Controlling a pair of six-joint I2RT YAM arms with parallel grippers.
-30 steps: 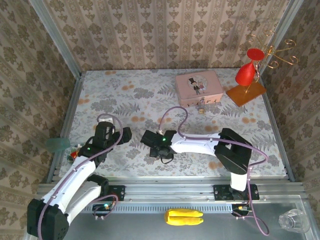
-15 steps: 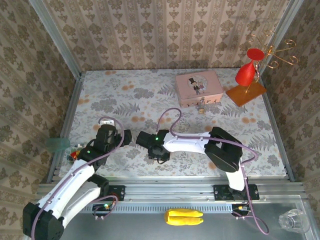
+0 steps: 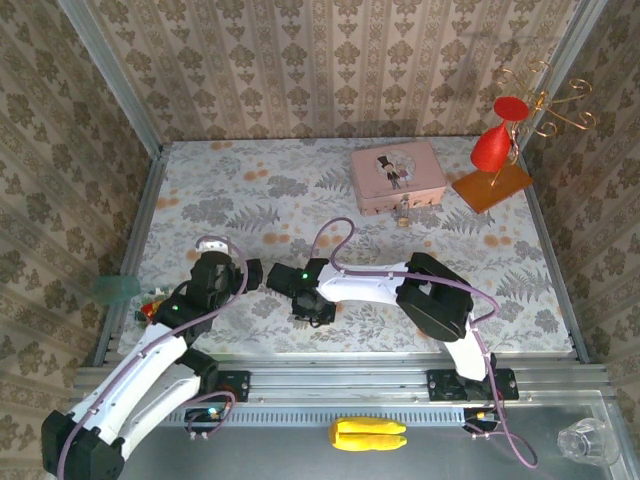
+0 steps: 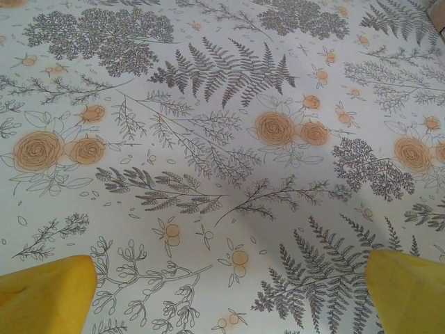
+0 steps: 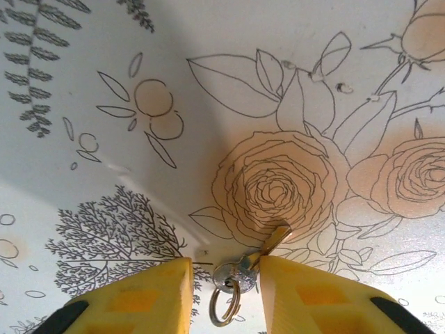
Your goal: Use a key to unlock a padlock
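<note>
The key (image 5: 240,268) lies flat on the flowered tablecloth, its round head on a small ring (image 5: 224,303) and its blade pointing up-right over a printed rose. My right gripper (image 5: 226,278) is open and low over it, one yellow finger (image 5: 139,299) just left of the head, the other (image 5: 313,292) touching the blade's side. In the top view this gripper (image 3: 312,305) sits near the front middle and covers the key. The brass padlock (image 3: 402,215) hangs at the front of the pink tin (image 3: 397,175), far back. My left gripper (image 4: 228,289) is open over bare cloth, close left of the right one (image 3: 250,272).
A wire stand with red shapes (image 3: 497,140) on a wooden base (image 3: 491,186) stands at the back right. A green object (image 3: 115,288) lies at the left edge. A yellow piece (image 3: 367,434) and a clear glass (image 3: 588,440) sit below the front rail.
The right gripper has come down a little toward the table. The left gripper has risen slightly.
</note>
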